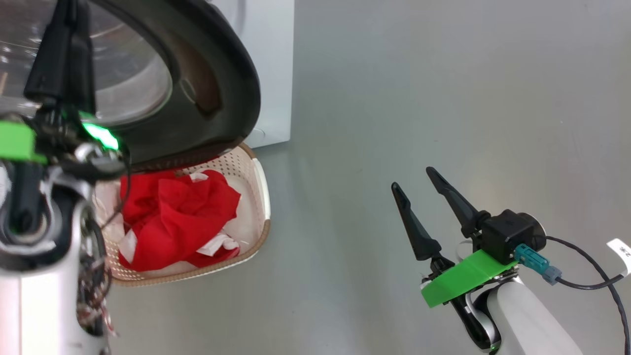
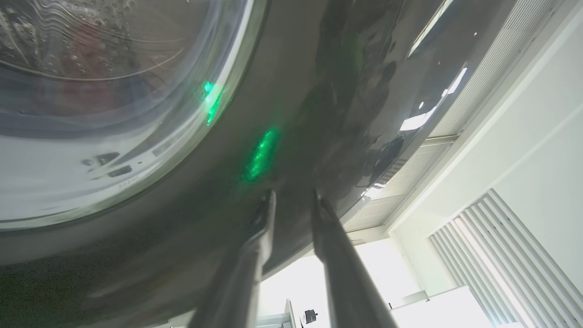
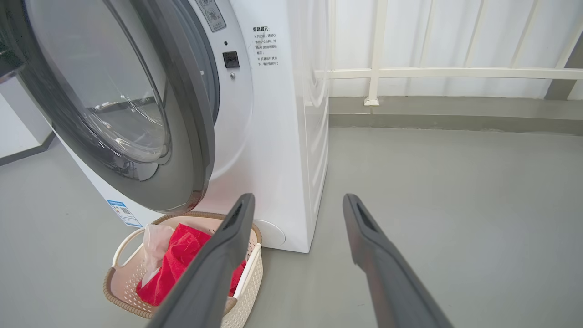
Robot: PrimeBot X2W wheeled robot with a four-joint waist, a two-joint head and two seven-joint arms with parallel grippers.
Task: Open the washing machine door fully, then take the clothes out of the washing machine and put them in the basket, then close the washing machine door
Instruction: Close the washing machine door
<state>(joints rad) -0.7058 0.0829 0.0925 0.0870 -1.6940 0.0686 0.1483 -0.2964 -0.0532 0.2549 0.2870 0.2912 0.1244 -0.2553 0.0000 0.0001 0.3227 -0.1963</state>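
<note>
- Left claw (image 2: 294, 196): fingers are parted just a bit, with a narrow gap and nothing in it. The tips are right up at the glossy black rim of the door (image 2: 319, 114). Can't tell if they actually touch it.
- There's a green glow (image 2: 259, 155) bouncing off that rim just above the tips, and the clear glass bowl of the door bulges off to one side.
- Right claw (image 1: 411, 177): spread wide, totally empty, hanging over the bare grey floor (image 1: 443, 98), well off to the right of everything else.
- The door stands partway out from the front of the white washing machine (image 3: 273, 136), not shut against it.
- The basket (image 1: 263, 197) sits on the floor just in front of the machine, and the door's lower edge hangs over its back end.
- The clothes (image 1: 182, 217) are a red heap with white bits, piled inside the basket, nothing spilling over the rim.
</note>
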